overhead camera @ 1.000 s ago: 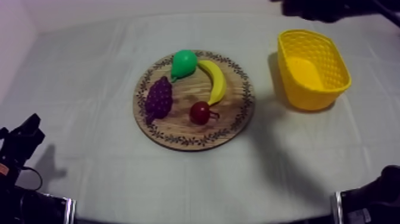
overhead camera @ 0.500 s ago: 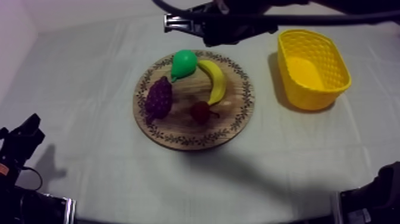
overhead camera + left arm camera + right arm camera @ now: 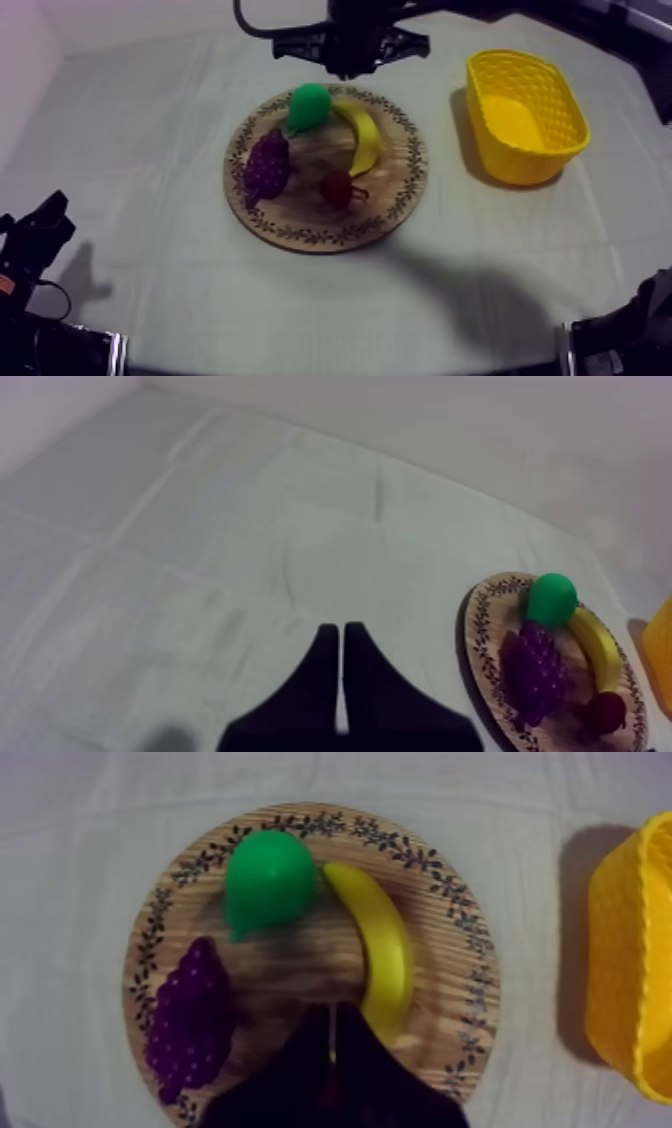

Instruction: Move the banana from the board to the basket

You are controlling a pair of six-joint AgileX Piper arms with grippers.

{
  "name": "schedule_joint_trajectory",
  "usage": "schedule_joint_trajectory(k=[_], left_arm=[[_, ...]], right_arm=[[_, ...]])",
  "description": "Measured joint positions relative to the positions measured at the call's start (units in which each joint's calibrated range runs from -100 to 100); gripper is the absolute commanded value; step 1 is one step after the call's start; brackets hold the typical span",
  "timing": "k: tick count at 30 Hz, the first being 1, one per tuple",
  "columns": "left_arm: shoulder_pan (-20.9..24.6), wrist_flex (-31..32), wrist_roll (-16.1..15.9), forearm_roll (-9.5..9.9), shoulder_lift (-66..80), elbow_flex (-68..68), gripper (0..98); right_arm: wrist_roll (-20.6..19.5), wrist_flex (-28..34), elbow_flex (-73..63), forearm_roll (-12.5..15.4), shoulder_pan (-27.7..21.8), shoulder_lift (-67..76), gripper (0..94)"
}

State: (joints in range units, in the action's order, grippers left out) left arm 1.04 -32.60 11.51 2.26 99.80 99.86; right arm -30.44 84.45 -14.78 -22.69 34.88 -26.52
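Note:
The yellow banana (image 3: 363, 136) lies curved on the right half of the round wooden board (image 3: 405, 190), beside the green pear (image 3: 308, 105). My right gripper (image 3: 352, 62) hangs above the board's far edge, apart from the fruit. In the right wrist view its fingers (image 3: 333, 1052) lie together as a narrow wedge, shut on nothing, over the board near one end of the banana (image 3: 385, 957). My left gripper (image 3: 343, 676) is shut on nothing over bare cloth, left of the board, and rests low at the table's left (image 3: 38, 235).
On the board also lie purple grapes (image 3: 267, 165) and a small red fruit (image 3: 337, 188). The yellow basket (image 3: 525, 115) stands to the right of the board, nothing in it. Bare cloth surrounds the board in front and to the left.
My right arm has swung in from the upper right to hang over the board's far edge, and its shadow now falls across the board. The left arm and the fruit have not moved.

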Motion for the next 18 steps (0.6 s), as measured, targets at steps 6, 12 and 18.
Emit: schedule_joint_trajectory(k=[6, 12, 18], left_arm=[[0.0, 0.0, 0.0, 0.0, 0.0, 0.0, 0.1], [0.0, 0.0, 0.0, 0.0, 0.0, 0.0, 0.1], [0.0, 0.0, 0.0, 0.0, 0.0, 0.0, 0.1]], right_arm=[[-0.5, -0.08, -0.21, -0.12, -1.39, -4.06, 0.6], [-0.72, -1.46, 0.7, -0.37, -2.63, -6.96, 4.3], [1.45, -1.74, -0.14, 1.78, -3.21, -7.54, 56.9]])
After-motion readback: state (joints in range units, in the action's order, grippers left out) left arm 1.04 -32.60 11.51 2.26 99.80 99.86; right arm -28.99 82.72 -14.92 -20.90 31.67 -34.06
